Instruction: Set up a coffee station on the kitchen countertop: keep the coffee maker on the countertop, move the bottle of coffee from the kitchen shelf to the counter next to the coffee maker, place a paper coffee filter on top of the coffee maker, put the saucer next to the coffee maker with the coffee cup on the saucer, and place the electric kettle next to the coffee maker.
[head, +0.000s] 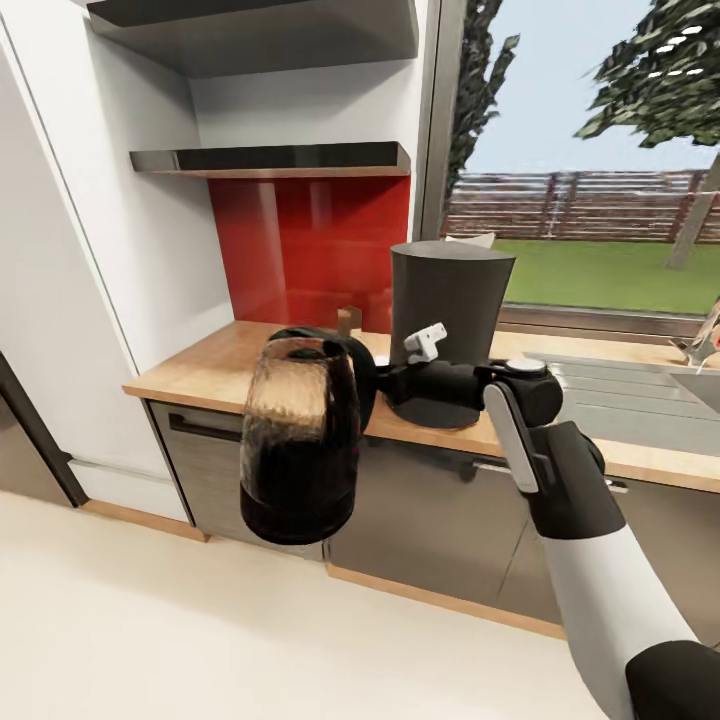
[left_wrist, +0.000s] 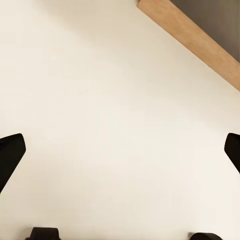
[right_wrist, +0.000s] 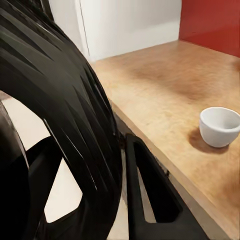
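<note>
My right gripper (head: 385, 386) is shut on the looped black handle of the electric kettle (head: 300, 445). The glass jug hangs tilted in front of the cabinets, just below the edge of the kitchen countertop (head: 200, 375). Up close, the kettle handle (right_wrist: 65, 125) lies against one finger (right_wrist: 150, 195). The dark-grey coffee maker (head: 450, 300) stands on the countertop behind the gripper, and a white piece (head: 472, 240) shows at its top rim. A white coffee cup (right_wrist: 220, 126) sits on the bare wood. My left gripper (left_wrist: 120, 152) is open over the floor.
A small beige box (head: 347, 320) stands against the red backsplash, left of the coffee maker. The steel sink (head: 640, 395) lies at the right. Dark shelves (head: 270, 158) hang above the counter, and a white wall panel (head: 110, 230) closes its left end.
</note>
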